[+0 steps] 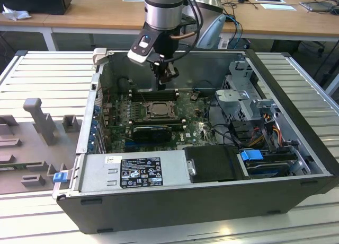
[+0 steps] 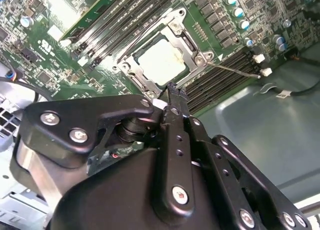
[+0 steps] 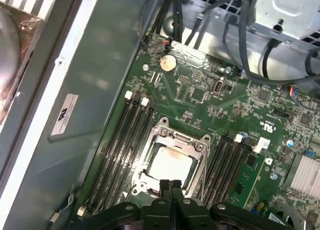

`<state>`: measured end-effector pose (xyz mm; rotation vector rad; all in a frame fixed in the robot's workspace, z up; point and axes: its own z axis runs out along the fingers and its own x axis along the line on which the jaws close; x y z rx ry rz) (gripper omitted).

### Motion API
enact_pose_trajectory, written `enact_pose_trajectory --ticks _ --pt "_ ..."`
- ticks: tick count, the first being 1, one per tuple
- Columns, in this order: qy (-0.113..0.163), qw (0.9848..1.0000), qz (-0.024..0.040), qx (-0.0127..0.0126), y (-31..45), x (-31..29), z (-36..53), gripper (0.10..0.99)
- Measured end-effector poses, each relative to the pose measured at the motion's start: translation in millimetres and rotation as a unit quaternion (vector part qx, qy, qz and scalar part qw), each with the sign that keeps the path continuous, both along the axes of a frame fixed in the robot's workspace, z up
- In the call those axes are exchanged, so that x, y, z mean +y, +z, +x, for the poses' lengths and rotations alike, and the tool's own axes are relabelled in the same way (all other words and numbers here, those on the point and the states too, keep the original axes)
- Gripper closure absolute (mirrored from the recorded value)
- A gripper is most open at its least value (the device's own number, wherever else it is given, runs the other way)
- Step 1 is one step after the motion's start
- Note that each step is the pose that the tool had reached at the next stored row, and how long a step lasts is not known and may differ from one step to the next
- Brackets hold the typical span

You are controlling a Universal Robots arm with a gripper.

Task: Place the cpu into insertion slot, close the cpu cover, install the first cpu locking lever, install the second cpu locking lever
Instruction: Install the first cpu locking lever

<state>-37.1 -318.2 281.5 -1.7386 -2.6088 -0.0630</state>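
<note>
The cpu (image 2: 162,60) lies flat in the insertion slot (image 1: 158,110), its pale top visible through the cut-out of the cpu cover (image 2: 187,32). The silver cover frame lies down over the socket, and in the first wrist view it rims the cpu (image 3: 170,165) as the cpu cover (image 3: 165,135). A thin wire locking lever (image 2: 235,70) sticks out sideways from one socket corner, over the memory slots. My gripper (image 1: 164,82) hangs just above the socket's edge near the case wall. Its black fingertips are pressed together in both wrist views, gripper (image 2: 172,87) and gripper (image 3: 172,182), with nothing between them.
Black memory slots (image 3: 122,140) flank the socket on both sides. The case wall (image 3: 100,65) rises close behind the gripper. A drive cage (image 1: 246,95) with cables fills the exterior view's right, and a power supply (image 1: 140,172) lies along the front. Grey fixtures (image 1: 39,119) stand outside the case.
</note>
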Motion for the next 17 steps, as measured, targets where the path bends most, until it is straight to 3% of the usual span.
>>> enact_pose_trajectory --ticks 9,17 --pt "0.042 0.9991 0.0 0.0 0.0 0.0 0.0 0.98" --pt "0.08 0.9968 0.0 0.0 0.0 0.0 0.0 0.98"
